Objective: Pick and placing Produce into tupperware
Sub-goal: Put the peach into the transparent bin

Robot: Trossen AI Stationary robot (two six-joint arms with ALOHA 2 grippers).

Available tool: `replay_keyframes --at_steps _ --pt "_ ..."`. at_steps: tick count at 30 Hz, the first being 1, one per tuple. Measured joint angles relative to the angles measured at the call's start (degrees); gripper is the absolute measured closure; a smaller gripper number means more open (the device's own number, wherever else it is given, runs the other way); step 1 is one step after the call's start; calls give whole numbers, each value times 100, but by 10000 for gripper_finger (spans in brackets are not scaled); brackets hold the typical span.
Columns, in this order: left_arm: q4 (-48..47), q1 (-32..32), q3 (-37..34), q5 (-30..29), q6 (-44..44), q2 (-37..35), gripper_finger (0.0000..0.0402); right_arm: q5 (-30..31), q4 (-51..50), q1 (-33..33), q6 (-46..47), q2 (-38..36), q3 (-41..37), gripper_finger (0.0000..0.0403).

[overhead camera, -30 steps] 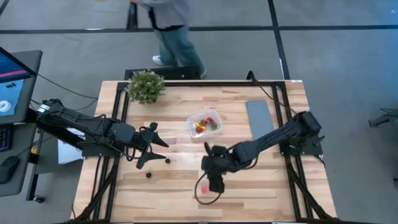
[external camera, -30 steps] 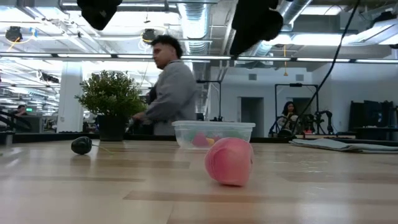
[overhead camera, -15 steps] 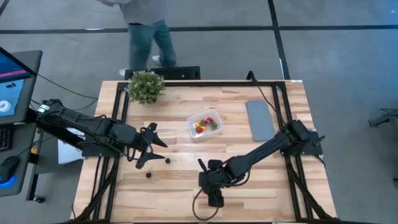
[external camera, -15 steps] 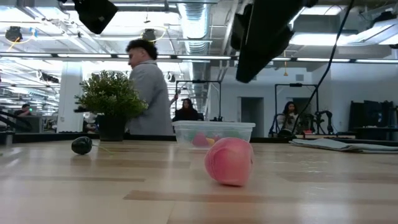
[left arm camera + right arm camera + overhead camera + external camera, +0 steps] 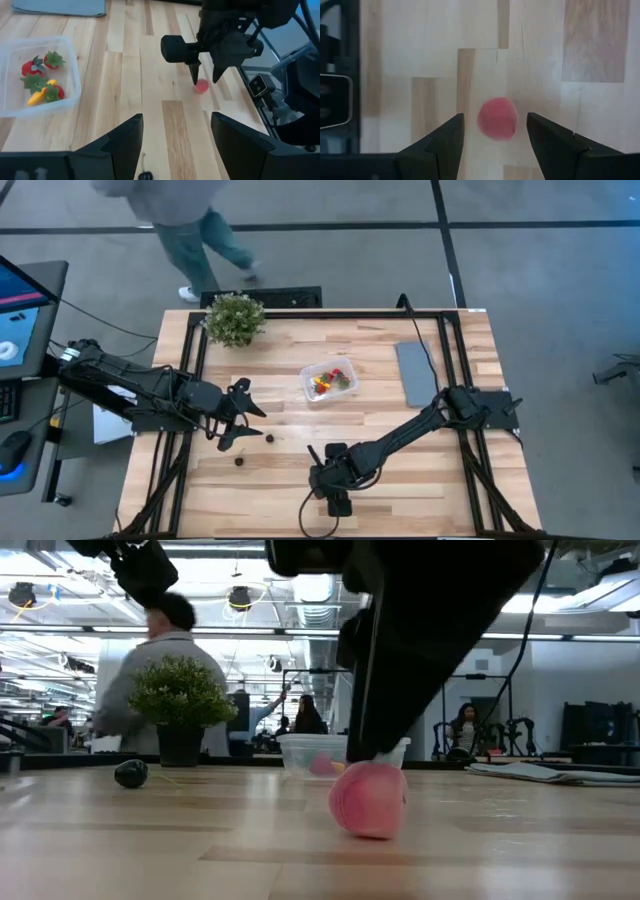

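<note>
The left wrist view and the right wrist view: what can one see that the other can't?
Only the left wrist view shows the clear tupperware with strawberries and a yellow piece inside, a grey slab, and the right gripper from outside, its open fingers pointing down on either side of the fruit.

Only the right wrist view looks straight down between that gripper's own fingers.

Both show the pink-red round fruit lying on the wooden table, not yet gripped.
</note>
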Motion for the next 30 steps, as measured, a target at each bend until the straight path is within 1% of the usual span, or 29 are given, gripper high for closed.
replay_keyframes --at_steps 3,8,11,15,18,20,23,30 --pt "0 0 0 0 -2 0 177 35 -75 0 0 29 -2 163" --pt "5 2 0 0 -14 0 177 277 -46 -1 0 22 0 163" --pt "8 0 0 2 -87 0 177 274 -46 -4 0 22 0 163" --pt "9 1 0 2 -141 0 177 211 27 30 0 210 -19 163" --pt "-12 0 0 2 -142 2 177 19 252 65 1 289 13 163" --pt "-10 0 0 2 -142 0 177 22 88 92 0 301 -10 163" --pt "-36 0 0 -1 -139 2 177 125 105 91 2 308 -2 163" --pt "-121 2 0 -161 -125 2 177 150 141 76 1 308 -4 163"
